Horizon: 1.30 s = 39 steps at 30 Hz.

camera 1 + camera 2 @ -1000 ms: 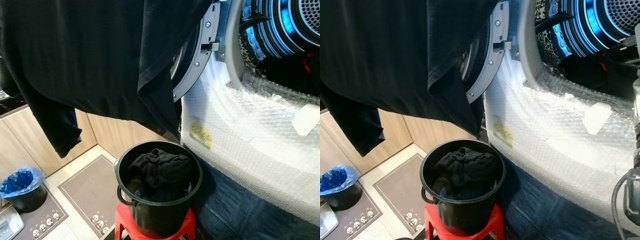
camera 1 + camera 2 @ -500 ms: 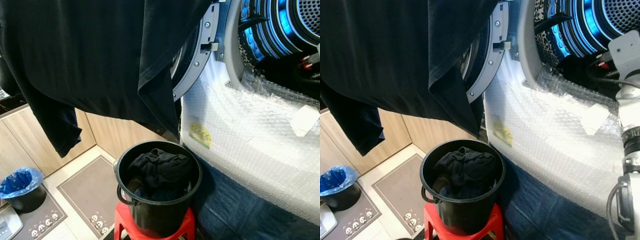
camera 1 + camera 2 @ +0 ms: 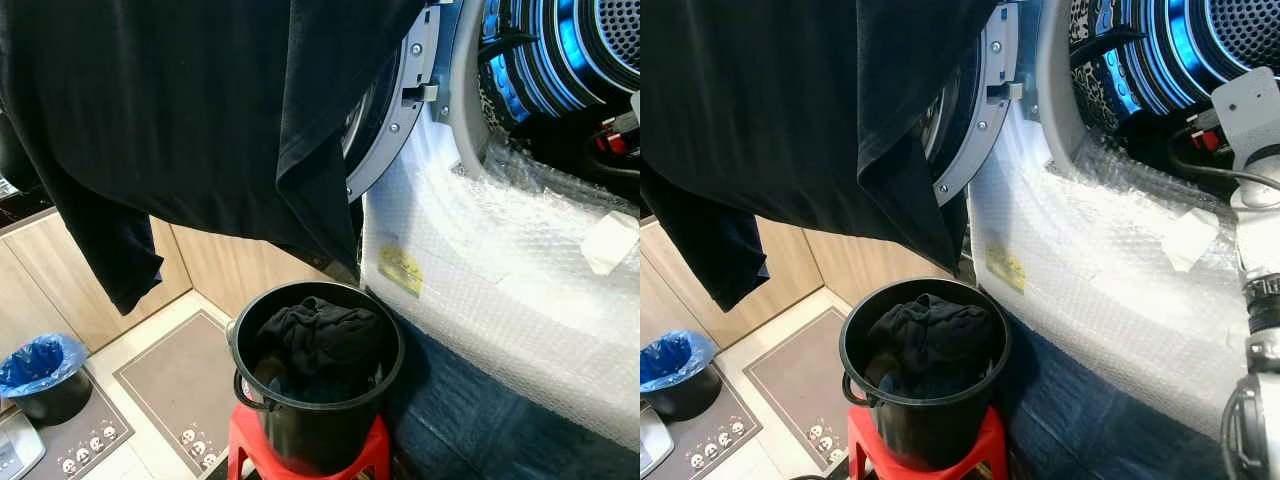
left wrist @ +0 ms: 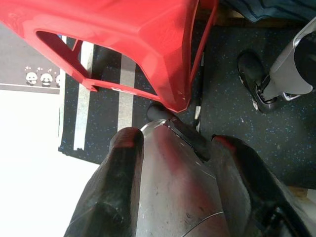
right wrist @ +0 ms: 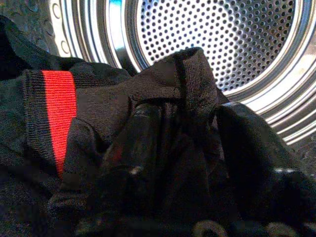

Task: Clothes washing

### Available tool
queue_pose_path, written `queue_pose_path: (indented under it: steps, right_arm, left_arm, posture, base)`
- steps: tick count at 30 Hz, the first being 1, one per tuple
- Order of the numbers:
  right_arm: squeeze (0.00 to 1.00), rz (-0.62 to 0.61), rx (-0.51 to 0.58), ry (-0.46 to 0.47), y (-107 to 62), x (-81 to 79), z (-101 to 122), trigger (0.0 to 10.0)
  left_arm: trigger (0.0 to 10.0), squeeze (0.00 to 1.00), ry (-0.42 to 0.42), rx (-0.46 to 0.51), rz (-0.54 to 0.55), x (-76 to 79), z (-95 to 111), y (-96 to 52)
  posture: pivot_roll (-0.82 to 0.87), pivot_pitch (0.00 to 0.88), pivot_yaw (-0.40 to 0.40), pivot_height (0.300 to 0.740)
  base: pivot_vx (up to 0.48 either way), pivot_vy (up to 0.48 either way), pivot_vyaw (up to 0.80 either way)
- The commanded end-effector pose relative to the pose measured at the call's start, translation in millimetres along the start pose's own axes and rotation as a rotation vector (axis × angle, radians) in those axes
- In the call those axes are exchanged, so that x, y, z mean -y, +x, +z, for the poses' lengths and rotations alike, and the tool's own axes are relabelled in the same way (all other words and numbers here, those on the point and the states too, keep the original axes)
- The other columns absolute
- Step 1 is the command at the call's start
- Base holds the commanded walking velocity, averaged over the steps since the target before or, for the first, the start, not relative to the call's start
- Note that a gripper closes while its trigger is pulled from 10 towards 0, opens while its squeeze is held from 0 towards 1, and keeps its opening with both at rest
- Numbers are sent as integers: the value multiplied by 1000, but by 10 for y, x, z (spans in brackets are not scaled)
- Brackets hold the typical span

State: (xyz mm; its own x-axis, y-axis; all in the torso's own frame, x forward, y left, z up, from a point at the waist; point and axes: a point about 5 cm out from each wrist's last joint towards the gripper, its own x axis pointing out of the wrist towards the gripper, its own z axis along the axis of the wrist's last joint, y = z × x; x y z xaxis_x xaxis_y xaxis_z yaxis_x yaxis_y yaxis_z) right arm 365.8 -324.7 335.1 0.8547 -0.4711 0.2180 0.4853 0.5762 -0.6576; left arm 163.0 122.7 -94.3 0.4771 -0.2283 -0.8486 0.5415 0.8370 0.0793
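Overhead, a large black garment hangs across the upper left of the head views, one sleeve dangling toward the wooden cabinets at the left edge. Right of it stands the washing machine, its front wrapped in bubble wrap, with the open door at top centre and the blue-lit drum in the upper right corner. Low in the centre a black bucket sits on a red stool, with dark clothes bunched inside it. A small bin with a blue liner stands on the floor at lower left, beside grey mats.

The right arm reaches up the right edge toward the drum. In the right wrist view, the right gripper sits inside the perforated steel drum, its black fingers open over a black garment with a red band.

The left gripper hangs low near the stool's red legs above dark speckled flooring; its fingers stand apart with nothing between them.
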Motion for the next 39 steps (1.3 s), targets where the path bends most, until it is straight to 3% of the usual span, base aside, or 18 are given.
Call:
queue_pose_path:
  steps: [1,25,26,27,28,39]
  right_arm:
    - [1000,3,-5,24,-17,51,-1,10000]
    - [1000,72,113,74,-228,70,91,10000]
    - [773,63,122,64,-238,91,90,10000]
    - [773,61,126,59,-243,98,90,10000]
    - [0,71,121,68,-253,100,83,10000]
    - [0,123,210,154,-421,145,143,10000]
  left_arm:
    - [10000,0,14,-56,-16,22,-120,-17]
    - [10000,0,29,-52,-12,6,-101,-14]
    - [10000,0,29,-52,-12,6,-100,-14]
    - [10000,0,28,-52,-13,6,-101,-14]
    - [10000,0,29,-53,-13,6,-100,-14]
    - [10000,0,52,-51,-22,0,-78,-10]
  posture:
    - [-194,0,39,740]
    - [-201,0,50,740]
    - [-208,0,51,740]
    - [-212,0,54,740]
    - [-215,0,56,740]
    - [-237,0,70,740]
  base:
    - [0,0,0]
    - [0,0,0]
    - [0,0,0]
    - [0,0,0]
    - [0,0,0]
    - [0,0,0]
